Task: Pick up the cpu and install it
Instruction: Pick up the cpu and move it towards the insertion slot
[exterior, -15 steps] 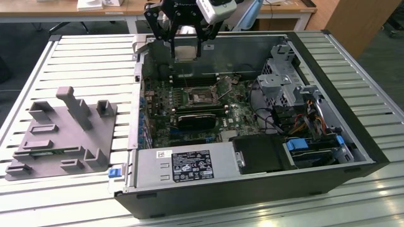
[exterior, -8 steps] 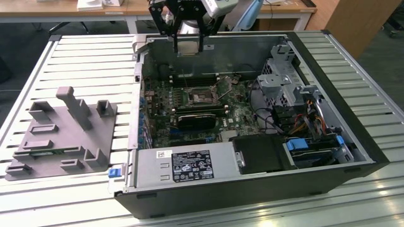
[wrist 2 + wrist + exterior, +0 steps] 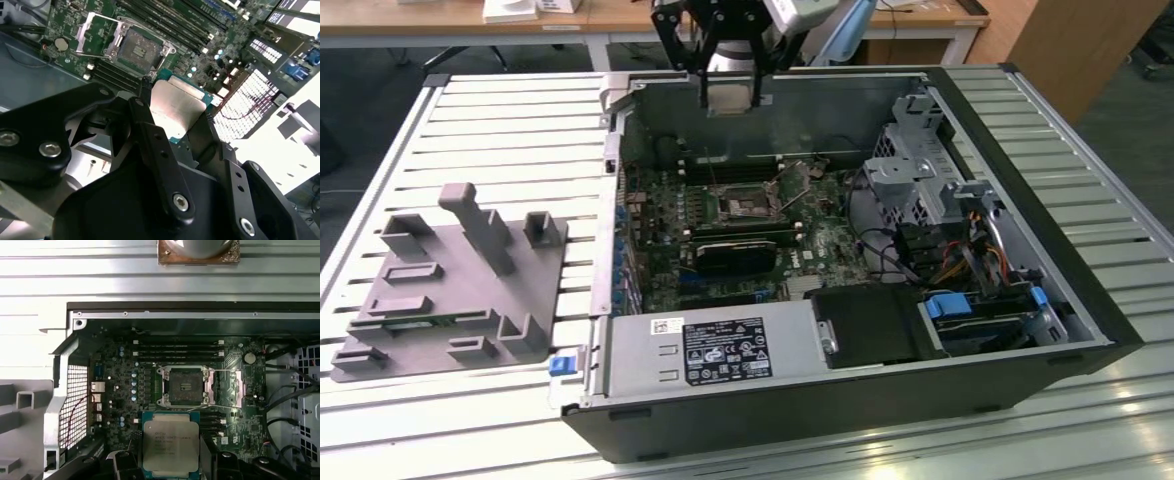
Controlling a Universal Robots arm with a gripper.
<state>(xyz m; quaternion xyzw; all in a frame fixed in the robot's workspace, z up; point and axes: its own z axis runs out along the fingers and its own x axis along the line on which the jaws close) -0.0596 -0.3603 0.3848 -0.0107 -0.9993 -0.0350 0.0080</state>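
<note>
The cpu (image 3: 171, 442), a flat square chip with a silver top plate and a green rim, is clamped between my gripper's black fingers (image 3: 150, 135). In the exterior view my gripper (image 3: 730, 88) hangs with the cpu (image 3: 730, 95) over the back wall of the open computer case (image 3: 1067, 290). Both wrist views show the cpu (image 3: 175, 107) held in the air, apart from the board. The empty socket (image 3: 184, 386) lies on the motherboard with its metal bracket swung open; it is also seen as the socket (image 3: 750, 207) mid-board and the socket (image 3: 140, 47).
A grey moulded fixture (image 3: 447, 290) stands on the slatted table at the exterior view's left. Inside the case are a black card (image 3: 734, 255), a power supply (image 3: 707, 350), a drive cage (image 3: 921, 170) and loose cables (image 3: 961, 260). Memory slots (image 3: 177, 347) run beside the socket.
</note>
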